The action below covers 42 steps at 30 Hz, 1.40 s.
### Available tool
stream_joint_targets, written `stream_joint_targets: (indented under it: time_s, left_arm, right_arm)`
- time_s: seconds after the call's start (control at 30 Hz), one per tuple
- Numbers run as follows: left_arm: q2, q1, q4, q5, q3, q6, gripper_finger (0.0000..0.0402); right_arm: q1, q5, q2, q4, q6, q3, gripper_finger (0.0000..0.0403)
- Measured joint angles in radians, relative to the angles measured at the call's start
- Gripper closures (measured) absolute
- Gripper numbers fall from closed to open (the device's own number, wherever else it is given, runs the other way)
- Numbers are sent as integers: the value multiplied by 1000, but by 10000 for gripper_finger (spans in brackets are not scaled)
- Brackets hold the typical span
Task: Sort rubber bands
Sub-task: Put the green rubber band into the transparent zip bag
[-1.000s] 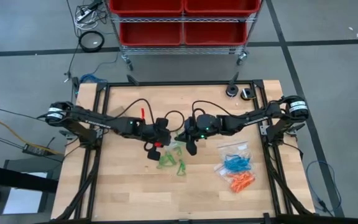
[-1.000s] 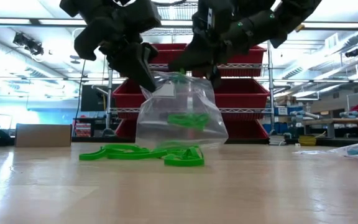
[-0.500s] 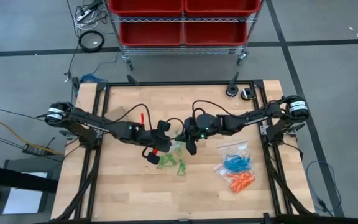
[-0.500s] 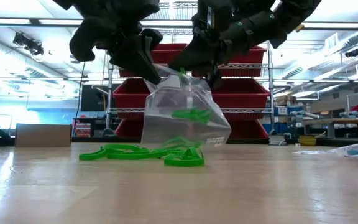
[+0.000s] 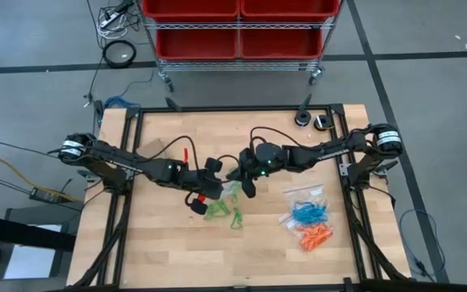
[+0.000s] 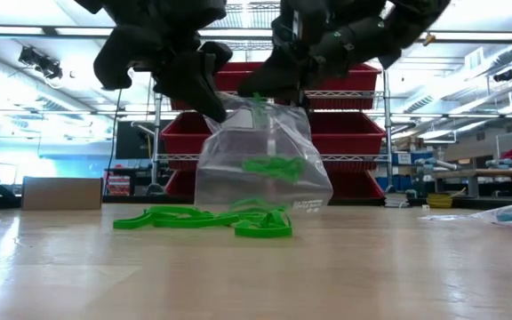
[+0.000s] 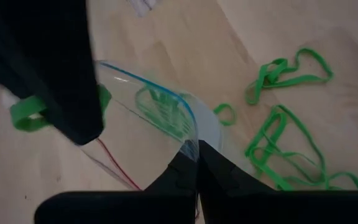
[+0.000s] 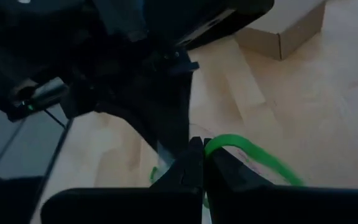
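my left gripper was clamped on clear bag rim, right gripper on a green band | rubber bands below: light, floppy, snaggy; pinch one strand

green rubber bands loose on table, others bagged

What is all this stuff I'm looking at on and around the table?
Clear bag: one, held up mid-table, green bands inside.
Loose bands: several, green, on the table under the bag.
Second bag: one, clear, table's right side, blue bands inside.
Orange bands: a bunch, just below the blue ones.
Red bins: several, on a wire shelf behind the table.
Left tool: shut on the clear bag's edge.
Right tool: shut on a green band above the clear bag.
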Motion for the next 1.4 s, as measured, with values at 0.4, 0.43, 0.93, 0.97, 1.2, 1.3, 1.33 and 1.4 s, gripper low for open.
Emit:
stream_joint_targets:
  time_s: [0.4, 0.43, 0.93, 0.97, 1.2, 1.3, 1.33, 1.4]
  left_arm:
    - [0, -1, -102, -110, 75, 72, 393]
    - [0, 0, -120, -115, 90, 84, 393]
    - [0, 59, -158, 14, 281, 209, 393]
    - [0, 65, -150, 14, 283, 210, 393]
    - [30, 106, -141, 17, 283, 210, 393]
    - [55, 118, -139, 20, 283, 210, 393]
    - [63, 121, -136, 20, 283, 210, 393]
    - [73, 122, -128, 19, 283, 211, 393]
  right_arm:
    - [-38, -76, 0, -446, -187, 186, 403]
    - [-38, -78, 0, -459, -189, 188, 403]
    - [-5, -118, 0, -453, -388, 189, 403]
    - [-2, -115, 0, -450, -397, 189, 403]
    - [11, -120, 0, -423, -441, 190, 403]
    - [13, -146, 0, -427, -459, 190, 403]
    - [14, -157, 0, -435, -461, 190, 402]
    - [17, -193, 0, -463, -477, 190, 398]
